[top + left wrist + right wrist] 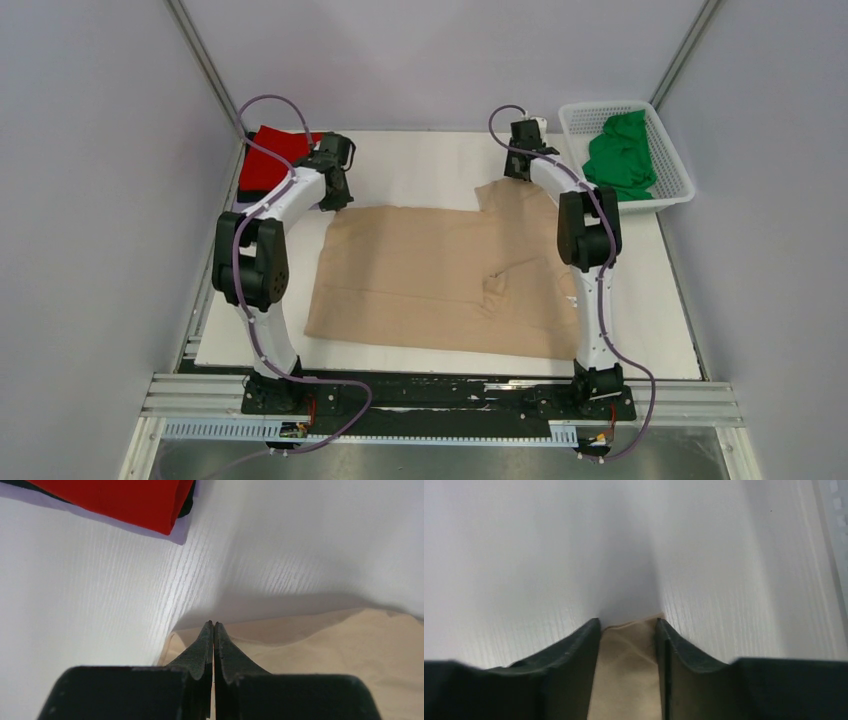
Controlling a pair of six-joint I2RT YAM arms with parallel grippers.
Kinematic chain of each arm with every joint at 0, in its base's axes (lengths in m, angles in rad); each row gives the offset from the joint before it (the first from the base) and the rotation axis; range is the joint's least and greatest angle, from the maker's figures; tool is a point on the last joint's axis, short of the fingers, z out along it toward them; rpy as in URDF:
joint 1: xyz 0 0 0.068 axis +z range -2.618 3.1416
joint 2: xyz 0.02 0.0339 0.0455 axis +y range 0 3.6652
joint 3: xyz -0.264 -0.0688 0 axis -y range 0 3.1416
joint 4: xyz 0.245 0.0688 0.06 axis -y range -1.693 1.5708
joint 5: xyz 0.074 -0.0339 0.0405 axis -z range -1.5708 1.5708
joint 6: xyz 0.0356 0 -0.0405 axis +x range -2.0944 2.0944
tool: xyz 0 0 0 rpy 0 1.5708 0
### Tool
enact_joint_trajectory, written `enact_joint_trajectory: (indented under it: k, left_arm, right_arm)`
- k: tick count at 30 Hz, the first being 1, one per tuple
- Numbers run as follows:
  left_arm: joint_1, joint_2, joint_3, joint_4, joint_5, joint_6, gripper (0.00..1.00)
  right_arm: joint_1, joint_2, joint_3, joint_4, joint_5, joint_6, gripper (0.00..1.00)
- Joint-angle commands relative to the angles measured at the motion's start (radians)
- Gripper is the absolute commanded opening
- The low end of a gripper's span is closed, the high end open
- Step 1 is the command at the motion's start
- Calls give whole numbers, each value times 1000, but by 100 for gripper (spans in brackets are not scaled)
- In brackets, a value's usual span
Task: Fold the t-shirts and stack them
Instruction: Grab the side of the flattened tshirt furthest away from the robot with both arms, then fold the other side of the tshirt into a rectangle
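The table (430, 160) fills the middle of the top view, and most of it is covered by the tan shirt (420, 280). It lies spread flat and unfolded, with one sleeve pointing toward the upper right and a small rumple right of centre. The basket (672, 195) sits at the upper right with the green shirt (622, 155) bunched inside, not yet taken out. At the upper left the red shirt (275, 150) lies folded on the table, with a dark shirt (186, 509) and a light purple one showing as thin edges beneath it.

By my reading, three shirts are folded and stacked. The tan one is at the start of its fold and the green one waits.

Both arms reach up the frame to the tan shirt's far edge. The left arm (255, 250) bends over to the far-left corner and the right arm (585, 230) stretches to the sleeve.

The left gripper (213, 626) has its jaws together at that corner. I cannot tell whether cloth is nipped between them. The right gripper (628, 624) has its jaws apart, with the sleeve's edge lying in the gap.
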Motion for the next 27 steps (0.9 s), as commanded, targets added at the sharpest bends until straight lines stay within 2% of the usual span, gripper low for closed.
enact_joint_trajectory:
  k: [1, 4, 6, 11, 17, 21, 27]
  left_arm:
    - [0, -64, -26, 43, 22, -15, 0]
    - [-2, -75, -36, 44, 36, -21, 0]
    - [-4, -87, -49, 44, 42, -23, 0]
    - [-9, -152, -98, 52, 38, -29, 0]
    - [-12, -266, -193, 53, 24, -30, 0]
    - [-14, -358, -286, 55, 15, -40, 0]
    - [-14, -520, -414, 38, -22, -86, 0]
  right_arm:
    - [17, -55, -51, -75, 83, 33, 32]
    - [20, -103, -73, -71, 83, 50, 7]
    - [25, -148, -95, -55, 76, 32, 0]
    - [59, -307, -234, -18, 106, -39, 0]
    - [120, -594, -530, -36, 192, -18, 0]
    - [142, -808, -684, -112, 194, 31, 0]
    - [168, -1039, -812, -266, 138, 119, 0]
